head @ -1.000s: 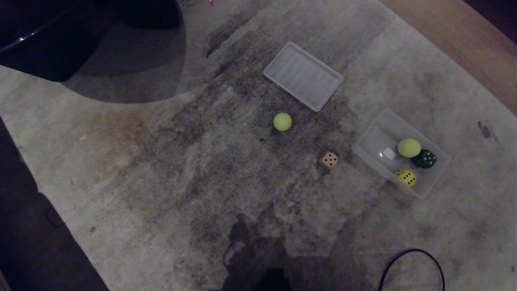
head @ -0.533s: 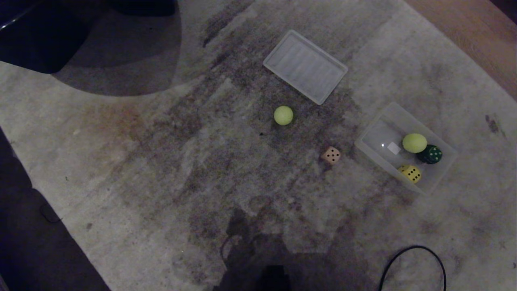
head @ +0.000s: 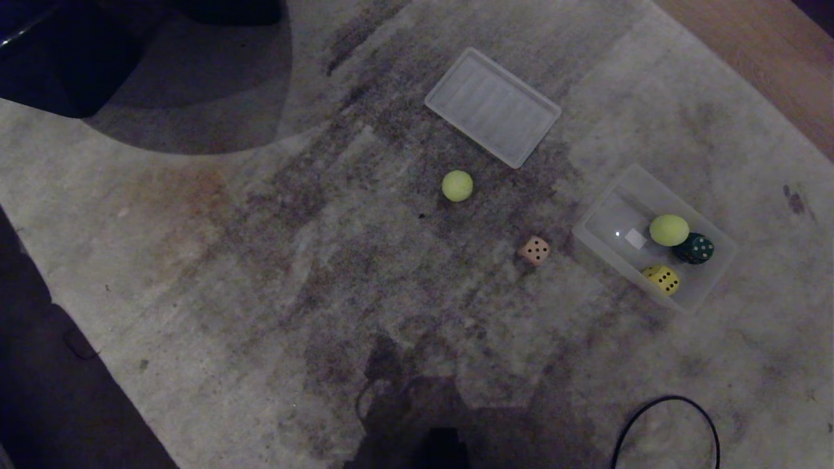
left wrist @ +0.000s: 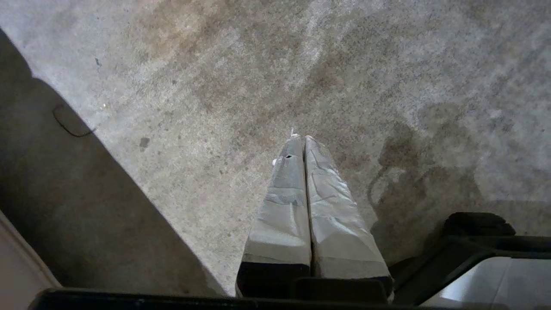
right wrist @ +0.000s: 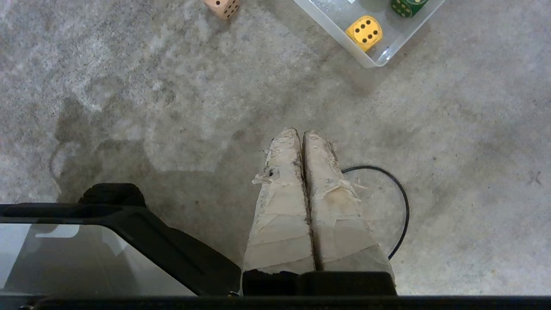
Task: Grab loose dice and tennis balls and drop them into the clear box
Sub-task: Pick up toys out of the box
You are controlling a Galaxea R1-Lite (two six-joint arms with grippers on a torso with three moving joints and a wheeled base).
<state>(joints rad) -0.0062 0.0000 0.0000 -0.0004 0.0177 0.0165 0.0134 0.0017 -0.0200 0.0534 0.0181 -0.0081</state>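
Clear box (head: 606, 218) right of centre on mottled grey table top, holding tennis ball (head: 669, 229), dark green die (head: 694, 248), yellow die (head: 663, 279), loose tennis ball (head: 457, 185) at centre, beige-pink die (head: 534, 250) just left of box, ribbed lid (head: 492, 107) above, left gripper (left wrist: 300, 138) and right gripper (right wrist: 300, 133) both clenched, empty.

The left end effector (left wrist: 303, 138) has two long tapering fingers (left wrist: 284, 206) wrapped in smooth pale grey tape, set in a black base. The right end effector (right wrist: 300, 132) has the same shape, but its fingers (right wrist: 280, 206) wear beige tape, frayed and torn at the edges, with dark scuffs
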